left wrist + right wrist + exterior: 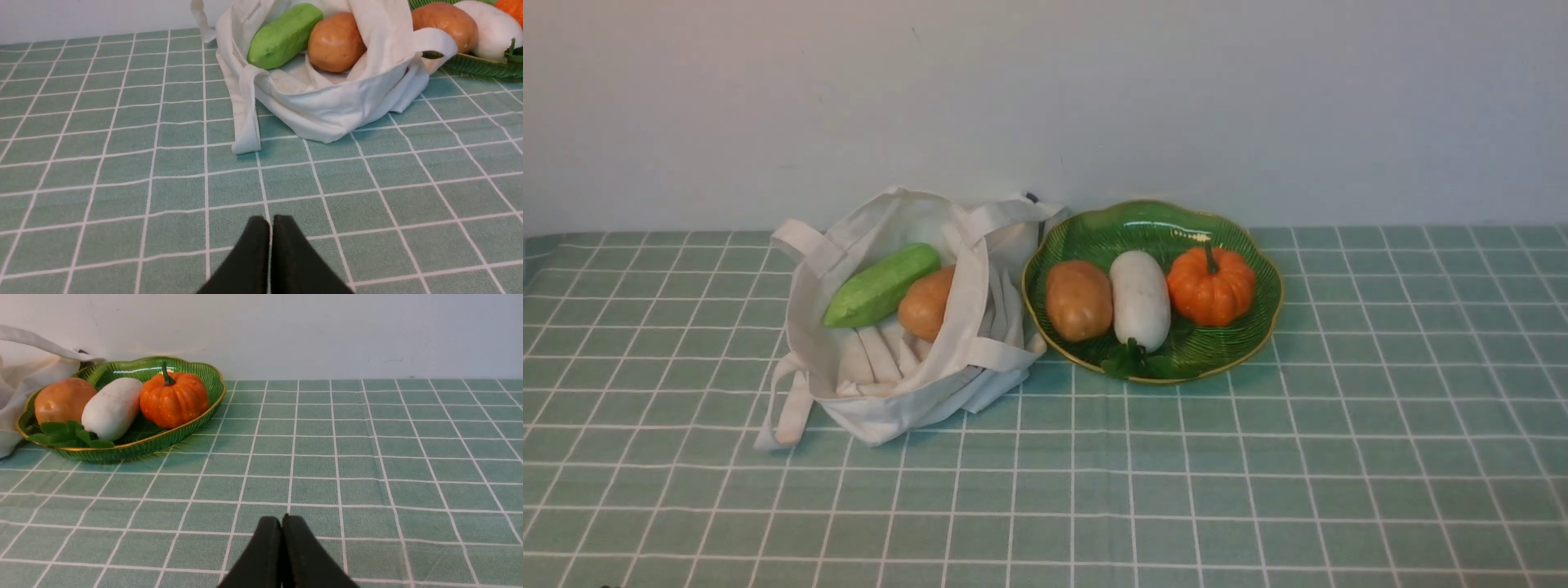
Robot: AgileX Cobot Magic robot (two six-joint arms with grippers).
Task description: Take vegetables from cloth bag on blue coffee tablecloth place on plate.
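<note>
The off-white cloth bag (pixel 907 327) lies open on the checked tablecloth (pixel 1094 490), left of the plate. Inside it rest a light green cucumber (pixel 882 284) and a tan potato (pixel 925 304); both also show in the left wrist view, cucumber (pixel 284 34) and potato (pixel 336 41). The dark green plate (pixel 1241 245) holds a second potato (pixel 1078 300), a white oblong vegetable (pixel 1140 299) and an orange pumpkin (pixel 1211 285). My left gripper (pixel 271 220) is shut and empty, well short of the bag. My right gripper (pixel 281 520) is shut and empty, short of the plate (pixel 204 408). Neither arm shows in the front view.
A pale wall (pixel 1045 98) stands right behind the bag and plate. A bag strap (pixel 784 416) trails onto the cloth at the bag's left. A green leaf sprig (pixel 1125 359) lies at the plate's near rim.
</note>
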